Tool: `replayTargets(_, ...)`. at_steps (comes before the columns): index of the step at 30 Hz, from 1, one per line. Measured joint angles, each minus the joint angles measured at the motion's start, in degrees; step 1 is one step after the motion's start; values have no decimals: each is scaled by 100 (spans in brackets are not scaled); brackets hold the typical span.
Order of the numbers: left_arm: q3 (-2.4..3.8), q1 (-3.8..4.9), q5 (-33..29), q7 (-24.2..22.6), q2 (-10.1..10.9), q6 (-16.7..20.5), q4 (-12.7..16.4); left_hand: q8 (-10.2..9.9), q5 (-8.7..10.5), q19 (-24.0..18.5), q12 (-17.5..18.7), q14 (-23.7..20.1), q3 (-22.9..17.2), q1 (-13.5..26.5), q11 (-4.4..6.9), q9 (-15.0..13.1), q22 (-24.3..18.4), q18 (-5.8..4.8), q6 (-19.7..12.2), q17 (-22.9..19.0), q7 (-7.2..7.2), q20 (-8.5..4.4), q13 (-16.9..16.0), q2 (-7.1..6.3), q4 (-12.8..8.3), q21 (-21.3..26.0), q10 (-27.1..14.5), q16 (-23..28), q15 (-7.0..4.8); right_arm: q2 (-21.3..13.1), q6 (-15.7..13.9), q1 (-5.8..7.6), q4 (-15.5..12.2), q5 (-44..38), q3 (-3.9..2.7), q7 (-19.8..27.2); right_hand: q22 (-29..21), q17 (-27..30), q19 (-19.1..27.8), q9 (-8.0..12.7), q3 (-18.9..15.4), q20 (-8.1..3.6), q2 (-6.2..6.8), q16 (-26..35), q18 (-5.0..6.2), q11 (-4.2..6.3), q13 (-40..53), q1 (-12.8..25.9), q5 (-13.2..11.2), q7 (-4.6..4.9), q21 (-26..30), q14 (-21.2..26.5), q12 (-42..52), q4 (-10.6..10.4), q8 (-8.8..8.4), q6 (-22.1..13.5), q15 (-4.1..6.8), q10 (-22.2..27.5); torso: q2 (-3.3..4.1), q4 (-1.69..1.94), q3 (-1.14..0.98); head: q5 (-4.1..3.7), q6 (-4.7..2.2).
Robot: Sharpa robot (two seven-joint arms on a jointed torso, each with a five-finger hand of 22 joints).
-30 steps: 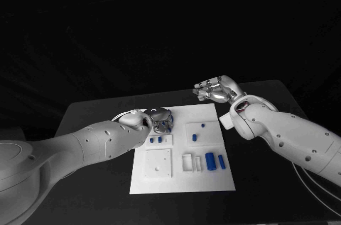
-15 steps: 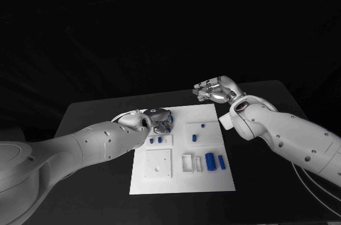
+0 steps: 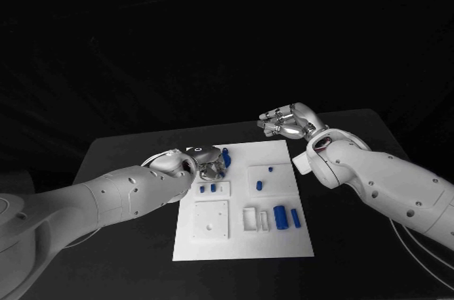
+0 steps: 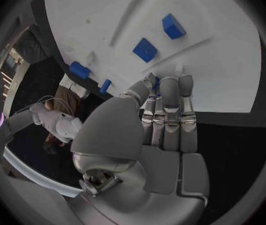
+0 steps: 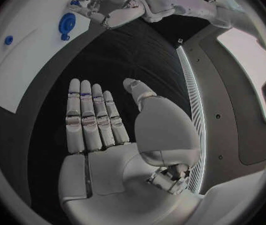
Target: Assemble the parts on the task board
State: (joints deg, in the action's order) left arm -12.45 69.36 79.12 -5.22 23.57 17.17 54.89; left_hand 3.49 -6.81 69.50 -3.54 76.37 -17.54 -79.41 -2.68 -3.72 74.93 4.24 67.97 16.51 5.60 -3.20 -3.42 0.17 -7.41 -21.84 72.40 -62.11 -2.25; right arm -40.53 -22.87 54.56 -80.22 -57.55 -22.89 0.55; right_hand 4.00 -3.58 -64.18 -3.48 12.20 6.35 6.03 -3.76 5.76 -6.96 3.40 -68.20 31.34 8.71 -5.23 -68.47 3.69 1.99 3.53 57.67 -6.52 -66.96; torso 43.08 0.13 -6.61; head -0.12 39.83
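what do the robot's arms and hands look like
Both arms are smooth, rounded white shells dotted with small dark screw holes. The left hand and right hand are silver metal with segmented fingers. A thin pale cable trails by the right arm.

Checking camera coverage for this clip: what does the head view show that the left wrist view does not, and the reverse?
Head view alone: the whole task board, the two long blue parts lying side by side toward its right edge, and the right hand raised beyond the board's far right corner, holding nothing.

Left wrist view alone: the inner side of the left hand, fingers bent, thumb tip meeting a fingertip at a small blue part.

Both: the left hand at the board's far left corner, and small blue parts on the board.
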Motion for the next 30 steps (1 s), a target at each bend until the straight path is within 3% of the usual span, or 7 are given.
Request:
replayTargets(6, 160, 4, -137, 0, 209, 44, 217, -1, 0, 0, 0, 0, 0, 0, 0, 1, 1, 0, -2, 0, 1, 0, 1, 0, 0, 0, 0, 0, 0, -21, 0, 0, 0, 0, -1, 0, 0, 0, 0, 0, 0, 0, 0, 0, 0, 0, 0, 0, 0, 0, 0, 0, 0, 0, 0, 0, 0, 0, 0, 2, 1, 21, -8)
replayTargets(10, 204, 7, -217, 0, 354, 63, 324, -1, 0, 0, 0, 0, 0, 0, 0, 1, 1, 0, -2, 0, 1, 0, 1, 0, 0, 0, -1, 0, 0, -31, 0, 0, -1, -1, -1, 0, 0, 0, 0, 0, 0, 0, 0, 0, 0, 0, 0, 0, 0, 0, 0, 0, 0, 0, 0, 0, 0, 0, 0, 2, -1, 40, -9)
replayTargets(20, 235, 13, -366, 0, 620, 55, 447, -2, 0, 0, 0, 0, 0, -1, 1, 8, 0, -1, -3, -1, 0, 1, 3, -1, 0, 1, -1, 22, 0, -59, 0, 0, 2, -1, -1, 0, 0, 0, 0, 0, 24, 0, 0, 0, 0, 0, 0, 0, -1, 0, 0, 0, 0, 24, 0, 0, 0, 0, 1, -4, -4, 55, -14)
replayTargets(30, 236, 19, -434, 22, 699, -60, 470, -22, 23, 0, 0, 0, 1, -2, 1, 2, -1, -3, -6, -2, -2, 1, 4, -2, 0, 1, -1, 22, 0, -70, 0, 0, 3, -1, -1, 0, 0, 0, 0, 0, 24, 0, 0, 0, 0, 0, 0, 0, -1, 0, 0, 0, 0, 24, 0, 0, 0, 0, 2, -8, -12, 79, -2)
